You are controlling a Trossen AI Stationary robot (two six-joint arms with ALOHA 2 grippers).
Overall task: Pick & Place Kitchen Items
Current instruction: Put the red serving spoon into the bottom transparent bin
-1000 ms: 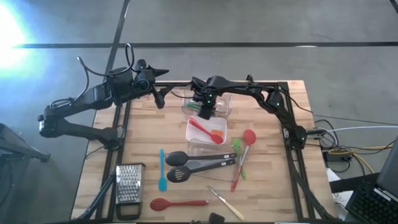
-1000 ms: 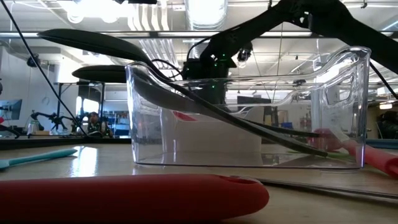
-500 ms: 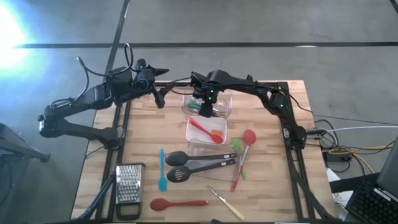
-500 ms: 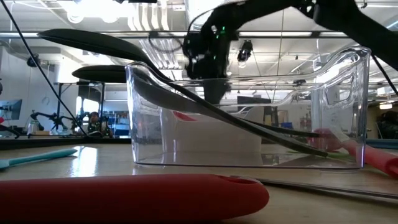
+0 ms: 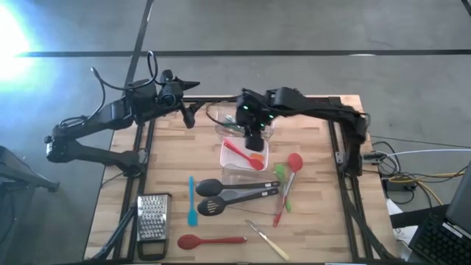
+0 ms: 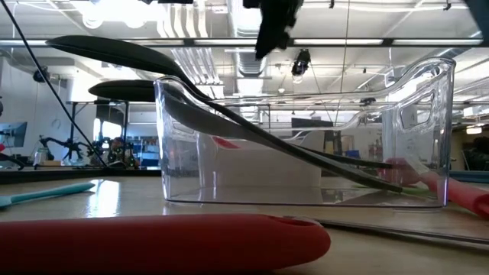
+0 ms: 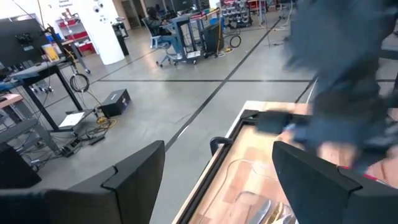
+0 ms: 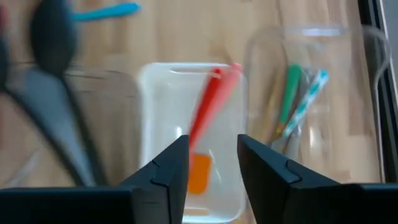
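Observation:
Two clear tubs with a white one between them stand in a row down the table's middle. The far tub (image 5: 221, 126) holds green and teal tools (image 8: 292, 93). A red spatula (image 8: 208, 106) lies in the middle tub (image 5: 229, 160). Two black ladles (image 5: 235, 190) lean on the rim of the near tub (image 6: 306, 137), heads raised past its left end. My right gripper (image 5: 254, 141) hangs open above the far and middle tubs, pointing steeply down, with nothing between its fingers (image 8: 168, 168). My left gripper (image 5: 190, 116) waits open at the table's far left corner.
Loose on the table: a teal spatula (image 5: 191, 200), a red spoon (image 5: 210, 240), a wood-handled tool (image 5: 268, 241), and a red spoon (image 5: 292, 165) and green tool (image 5: 283, 185) right of the tubs. A steel grater (image 5: 153, 221) lies near left.
My right gripper has risen out of the far tub and gone a little toward the table's near edge, over the border of the far and middle tubs. In the low view it has climbed from behind the near tub to the picture's top.

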